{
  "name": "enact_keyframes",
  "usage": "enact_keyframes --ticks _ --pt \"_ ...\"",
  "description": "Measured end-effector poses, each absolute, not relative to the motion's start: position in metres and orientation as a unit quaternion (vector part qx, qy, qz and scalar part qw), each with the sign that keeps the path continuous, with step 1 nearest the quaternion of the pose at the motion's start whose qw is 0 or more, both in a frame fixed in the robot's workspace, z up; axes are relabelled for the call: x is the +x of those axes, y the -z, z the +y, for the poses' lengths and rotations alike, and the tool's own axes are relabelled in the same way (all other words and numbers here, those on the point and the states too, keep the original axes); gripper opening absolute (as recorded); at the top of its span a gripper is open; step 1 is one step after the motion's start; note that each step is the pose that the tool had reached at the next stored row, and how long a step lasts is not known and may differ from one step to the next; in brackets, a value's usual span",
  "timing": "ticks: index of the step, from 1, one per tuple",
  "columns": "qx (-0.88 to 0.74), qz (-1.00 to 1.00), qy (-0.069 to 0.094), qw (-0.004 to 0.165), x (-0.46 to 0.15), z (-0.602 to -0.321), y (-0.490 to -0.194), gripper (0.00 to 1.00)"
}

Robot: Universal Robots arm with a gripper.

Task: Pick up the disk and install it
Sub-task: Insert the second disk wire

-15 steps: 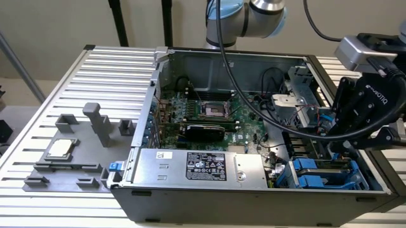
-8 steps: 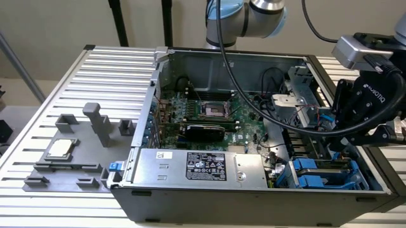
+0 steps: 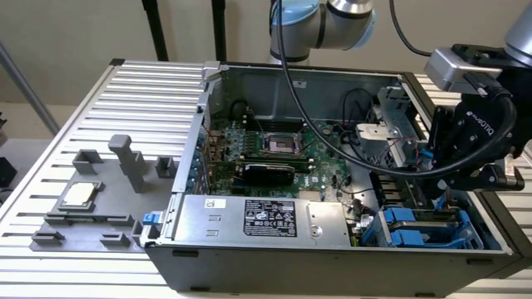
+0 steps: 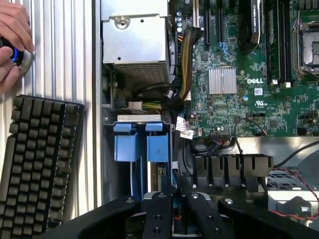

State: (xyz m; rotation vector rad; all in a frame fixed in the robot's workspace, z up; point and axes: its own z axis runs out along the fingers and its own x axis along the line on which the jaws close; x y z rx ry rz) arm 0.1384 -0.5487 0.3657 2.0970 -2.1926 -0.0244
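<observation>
My gripper (image 3: 445, 169) reaches down into the open computer case (image 3: 191, 137) at the exterior view's right, over the drive bay side. In the wrist view its two black fingers (image 4: 162, 204) stand close together with a thin blue-edged slab, the disk (image 4: 173, 185), seen edge-on between them. The gripper (image 4: 175, 199) is shut on that edge. Most of the disk is hidden under the fingers and the gripper body.
Two blue drive carriers (image 4: 139, 144) (image 3: 415, 227) sit in the bay near the gripper. The green motherboard (image 3: 266, 149), cables and silver power supply (image 3: 258, 218) crowd the case. A keyboard (image 4: 35, 164) and a person's hand (image 4: 12, 40) lie outside. A grey fixture (image 3: 83, 205) stands on the table.
</observation>
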Motion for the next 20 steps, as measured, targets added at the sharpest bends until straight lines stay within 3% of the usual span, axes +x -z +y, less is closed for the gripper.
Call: enact_keyframes --ticks 20 --pt "0.701 -0.712 -0.008 0.037 0.133 -0.561 -0.347 0.16"
